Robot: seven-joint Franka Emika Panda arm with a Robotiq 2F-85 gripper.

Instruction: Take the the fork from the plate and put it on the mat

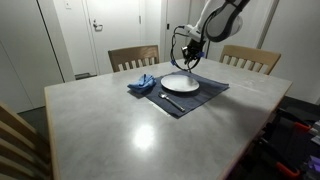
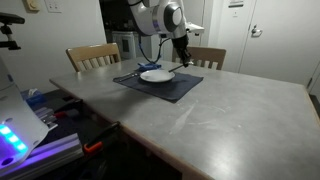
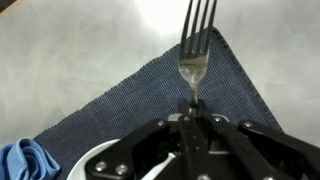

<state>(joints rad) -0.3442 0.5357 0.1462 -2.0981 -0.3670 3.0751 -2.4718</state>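
My gripper point(image 3: 191, 115) is shut on the handle of a silver fork point(image 3: 195, 45), whose tines point away from me over the corner of the dark blue mat point(image 3: 150, 100). In both exterior views the gripper point(image 1: 188, 58) point(image 2: 184, 55) hangs above the far edge of the white plate point(image 1: 180, 84) point(image 2: 156, 75), which sits on the mat point(image 1: 200, 100) point(image 2: 180, 88). The plate's rim shows at the bottom of the wrist view point(image 3: 85, 165). The fork is lifted off the plate.
A crumpled blue cloth point(image 1: 142, 83) point(image 3: 25, 160) lies on the mat beside the plate. A utensil point(image 1: 170, 101) lies on the mat near the plate. Wooden chairs point(image 1: 133, 58) point(image 1: 250, 60) stand at the grey table's point(image 1: 130, 130) far side.
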